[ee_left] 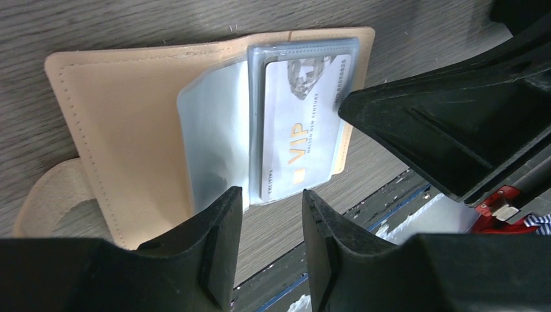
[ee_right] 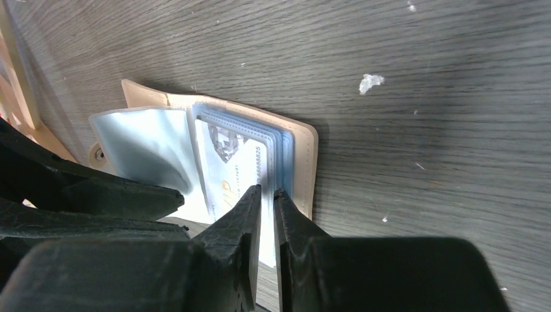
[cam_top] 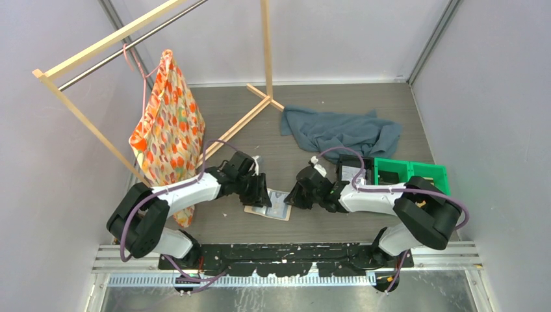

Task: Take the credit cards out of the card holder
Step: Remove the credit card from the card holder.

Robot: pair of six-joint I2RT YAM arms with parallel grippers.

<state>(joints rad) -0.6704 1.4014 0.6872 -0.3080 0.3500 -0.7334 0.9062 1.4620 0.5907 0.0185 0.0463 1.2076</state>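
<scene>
Here's the card holder (cam_top: 268,207), lying open and flat on the desk (ee_right: 422,130) right between the two arms, tan cover down and its clear sleeves (ee_left: 214,136) fanned upward. Both arms are right on it. The left tool (ee_left: 271,214) sits at the short end of the top sleeve, its jaws moderately wide and holding nothing, with the sleeve's corner showing in the gap. The right tool (ee_right: 268,201) comes in from the other side, its tip right at the long edge of the sleeve stack. Its jaws are narrowed to a thin slit. Whether that slit already pinches a card edge or only sleeve plastic, I cannot tell. The credit card (ee_left: 302,130) on top is tucked inside its sleeve, its long axis pointing back toward the left tool. So any pull looks like it has to run along that axis or sideways past the right tool, and the right one is the nearer to the card's edge. The card itself is pale silvery grey and glossy, with gold "VIP" lettering and a diamond graphic. More sleeves are stacked beneath it, and what they hold is hidden.
</scene>
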